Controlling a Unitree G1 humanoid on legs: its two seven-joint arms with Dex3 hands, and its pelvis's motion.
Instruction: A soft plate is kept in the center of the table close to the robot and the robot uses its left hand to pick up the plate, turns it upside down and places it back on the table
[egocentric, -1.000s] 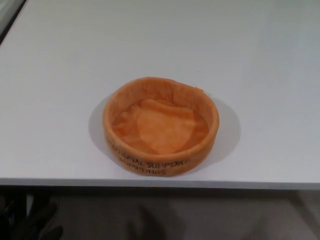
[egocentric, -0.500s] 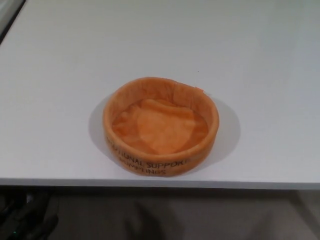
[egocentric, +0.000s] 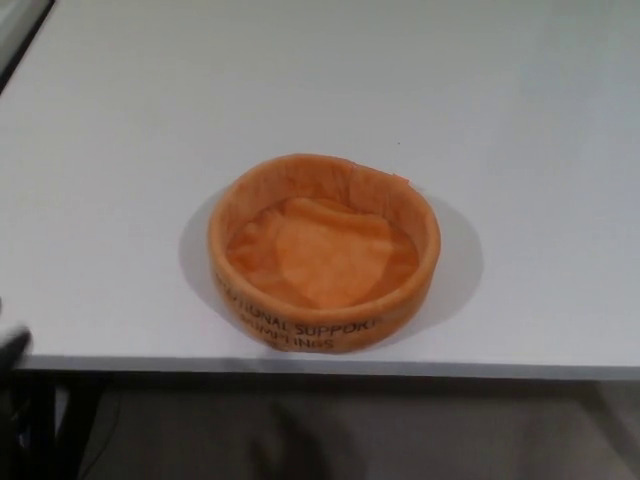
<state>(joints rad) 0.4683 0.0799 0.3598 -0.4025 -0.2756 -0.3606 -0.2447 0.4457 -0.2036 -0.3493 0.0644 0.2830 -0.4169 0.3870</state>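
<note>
Plate (egocentric: 324, 252), soft and orange, is sitting rim-up on the white table (egocentric: 520, 120), near its front edge and roughly central. I am seeing only a dark blur at the picture's left border, possibly my left hand (egocentric: 12, 347); I cannot tell its opening, and it is touching nothing. My right hand is not showing. I am expecting the limp wall to buckle under a pinch, letting the plate slip mid-turn or slide off the near edge.
</note>
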